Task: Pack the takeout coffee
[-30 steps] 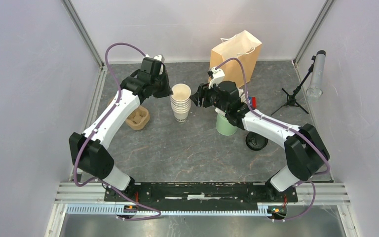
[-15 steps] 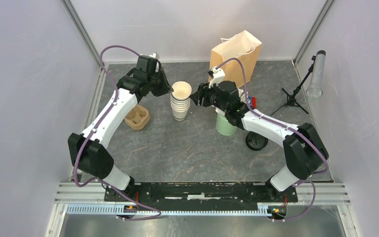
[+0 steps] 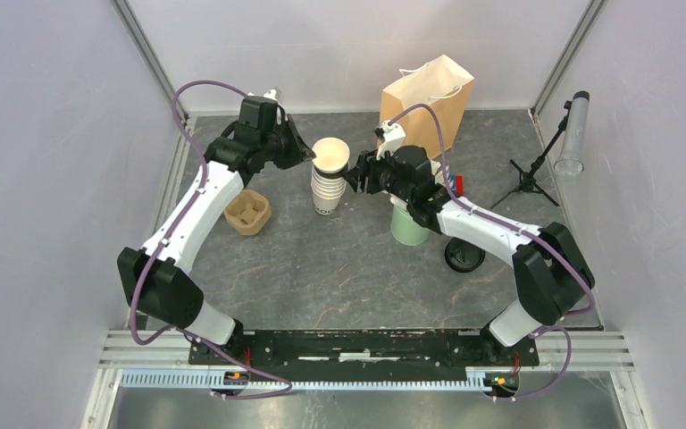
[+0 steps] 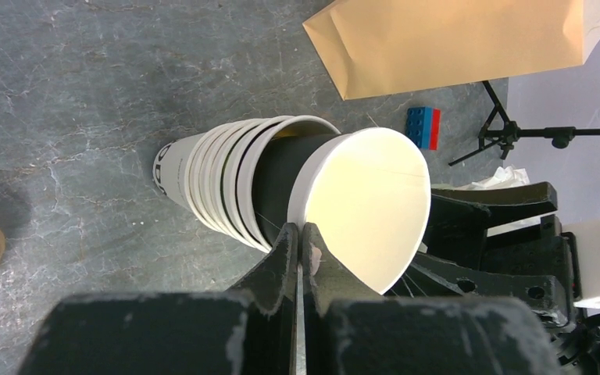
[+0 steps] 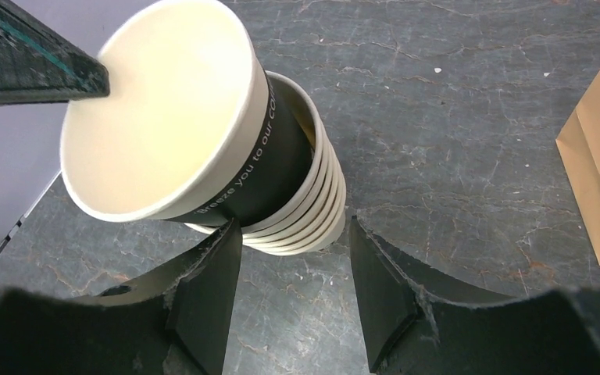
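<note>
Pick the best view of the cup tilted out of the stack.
Right wrist: the tilted cup shows rim, inside and black printed side. Left wrist shows mainly its inside and pinched rim; top external shows it small.

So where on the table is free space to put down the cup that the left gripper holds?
The widest bare patch lies on the near table, between the cup carrier and the black lid. Crowded: around the stack and by the green cup.
</note>
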You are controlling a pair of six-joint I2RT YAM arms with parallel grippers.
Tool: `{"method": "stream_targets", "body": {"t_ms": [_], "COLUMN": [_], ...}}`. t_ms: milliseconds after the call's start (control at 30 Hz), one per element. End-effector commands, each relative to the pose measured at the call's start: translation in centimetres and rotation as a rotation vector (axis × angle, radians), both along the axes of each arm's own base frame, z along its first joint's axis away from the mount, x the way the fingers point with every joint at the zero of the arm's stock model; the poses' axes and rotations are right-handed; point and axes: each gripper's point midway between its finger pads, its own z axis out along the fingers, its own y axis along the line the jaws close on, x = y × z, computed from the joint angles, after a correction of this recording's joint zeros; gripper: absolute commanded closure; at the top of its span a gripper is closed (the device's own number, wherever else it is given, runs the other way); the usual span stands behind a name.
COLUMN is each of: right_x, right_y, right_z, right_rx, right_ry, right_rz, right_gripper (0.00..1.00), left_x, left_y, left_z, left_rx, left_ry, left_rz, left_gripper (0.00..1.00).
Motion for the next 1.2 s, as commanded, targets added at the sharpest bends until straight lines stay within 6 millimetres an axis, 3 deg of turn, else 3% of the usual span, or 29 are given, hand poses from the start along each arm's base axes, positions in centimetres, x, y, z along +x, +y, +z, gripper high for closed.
{"method": "stream_targets", "body": {"t_ms": [0, 233, 633, 767, 933, 1033, 1167], "right_x": [0.3, 0.4, 0.6, 0.1, -0.9, -1.7, -3.6], "right_y": [0.5, 0.8, 0.6, -0.2, -2.5, -4.7, -6.2], "right_z": [0.9, 1.5, 2.2, 3.2, 4.6, 5.2, 6.7], "right_rx": [-0.022, -0.011, -0.029, -0.044, -0.103, -0.164, -0.186], "right_ry": [-0.018, -0.029, -0.048, -0.078, -0.136, -0.172, -0.225], "right_rz": [0.014, 0.023, 0.018, 0.014, -0.021, -0.063, -0.045], "right_gripper": [0.41, 0.4, 0.4, 0.4, 0.39, 0.35, 0.28], "left_x": [-0.3, 0.2, -0.5, -1.4, -4.0, -6.2, -8.9], "left_y": [-0.1, 2.0, 3.3, 3.1, 2.3, 2.0, 2.0], "left_z": [6.6, 8.5, 10.0, 11.7, 13.7, 12.7, 9.5], "left_rx": [-0.055, 0.032, 0.087, 0.076, 0.027, 0.019, 0.034], "left_ry": [-0.152, -0.221, -0.258, -0.281, -0.316, -0.297, -0.216], "left_rz": [-0.017, 0.038, 0.045, 0.011, -0.073, -0.15, -0.219], "left_gripper": [0.98, 0.98, 0.98, 0.98, 0.98, 0.98, 0.98]}}
